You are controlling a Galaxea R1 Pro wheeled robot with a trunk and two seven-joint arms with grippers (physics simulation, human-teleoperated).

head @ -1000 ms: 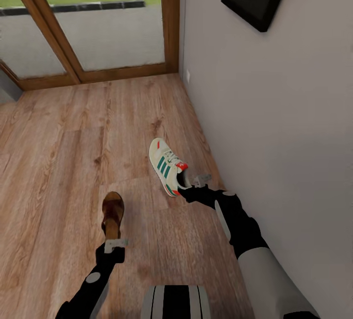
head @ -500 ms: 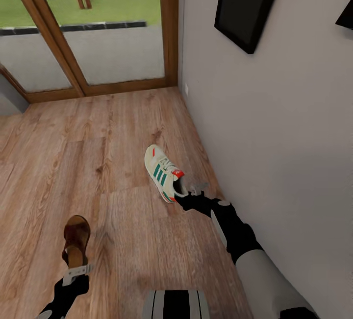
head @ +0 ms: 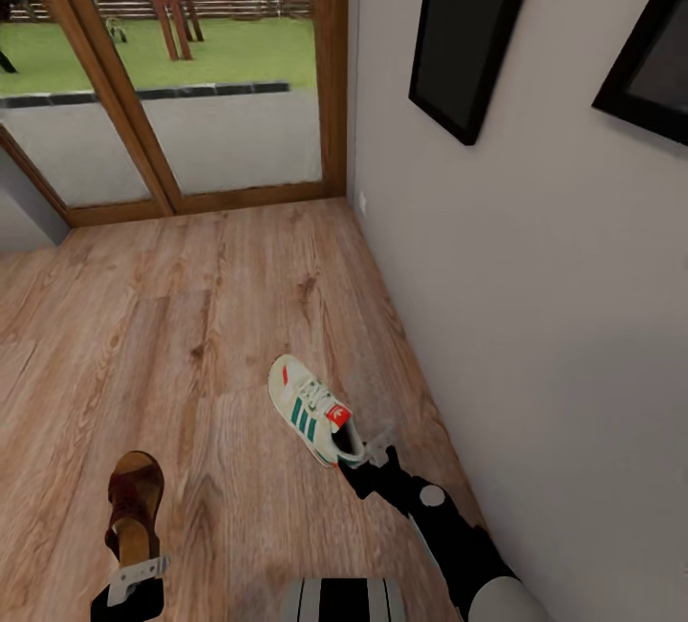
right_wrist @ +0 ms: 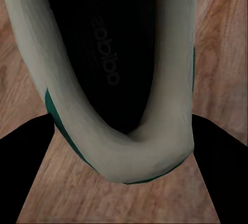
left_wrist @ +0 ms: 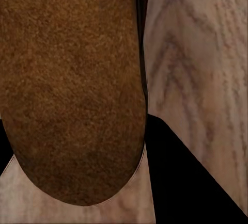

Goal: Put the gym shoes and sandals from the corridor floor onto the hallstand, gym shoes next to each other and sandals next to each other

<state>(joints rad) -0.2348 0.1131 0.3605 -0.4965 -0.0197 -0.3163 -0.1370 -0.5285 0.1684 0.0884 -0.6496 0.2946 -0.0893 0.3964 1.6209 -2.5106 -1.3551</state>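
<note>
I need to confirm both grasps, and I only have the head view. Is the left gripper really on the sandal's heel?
Observer: Yes. The left wrist view has the sandal's brown suede footbed close up, rounded heel end nearest the camera.
Operator: And the right side?
Observer: The right wrist view looks into the gym shoe's dark opening, the heel collar nearest, with lettering printed on the insole.
Operator: Anything under them?
Observer: Both wrist views have the wood floor behind the footwear.
</note>
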